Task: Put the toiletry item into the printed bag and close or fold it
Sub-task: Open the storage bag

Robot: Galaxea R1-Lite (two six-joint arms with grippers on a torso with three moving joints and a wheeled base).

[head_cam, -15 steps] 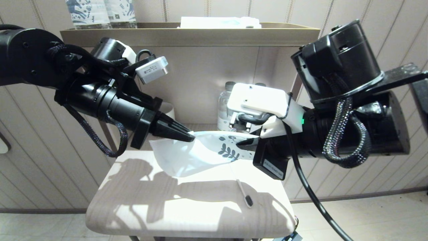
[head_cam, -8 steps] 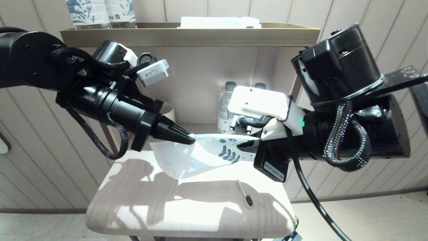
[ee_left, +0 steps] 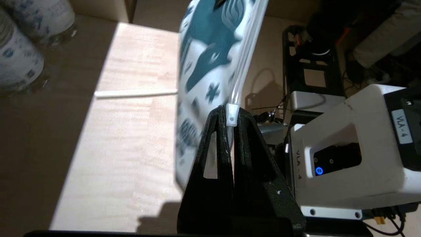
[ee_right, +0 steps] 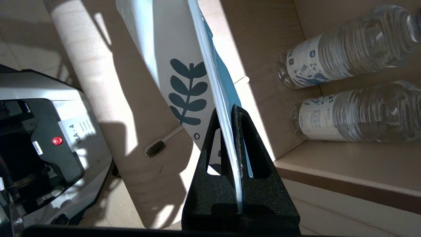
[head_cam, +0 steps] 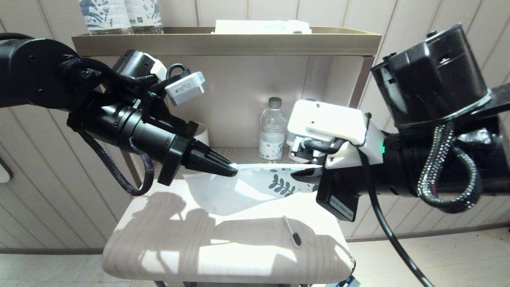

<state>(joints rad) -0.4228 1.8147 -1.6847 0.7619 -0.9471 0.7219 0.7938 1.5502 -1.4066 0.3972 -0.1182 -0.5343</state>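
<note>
The printed bag (head_cam: 255, 184), frosted white with teal leaf prints, hangs stretched above the pale wooden table (head_cam: 167, 247). My left gripper (head_cam: 234, 172) is shut on its zip slider end (ee_left: 232, 115). My right gripper (head_cam: 297, 174) is shut on the printed end of the bag's top edge (ee_right: 227, 118). The toiletry item (head_cam: 293, 232), a thin white stick with a dark bristled head (ee_right: 155, 148), lies on the table below the bag, near the front right. It is outside the bag, and its handle runs under the bag (ee_left: 135, 93).
Patterned water bottles (head_cam: 272, 127) stand on the shelf behind the table, and two (ee_right: 345, 59) show in the right wrist view. More bottles (head_cam: 119, 16) and a white box (head_cam: 263, 27) sit on the top shelf.
Both grippers and the bag between them have shifted to the right, the right arm more, so the bag is pulled flatter. The toiletry item has stayed put.
</note>
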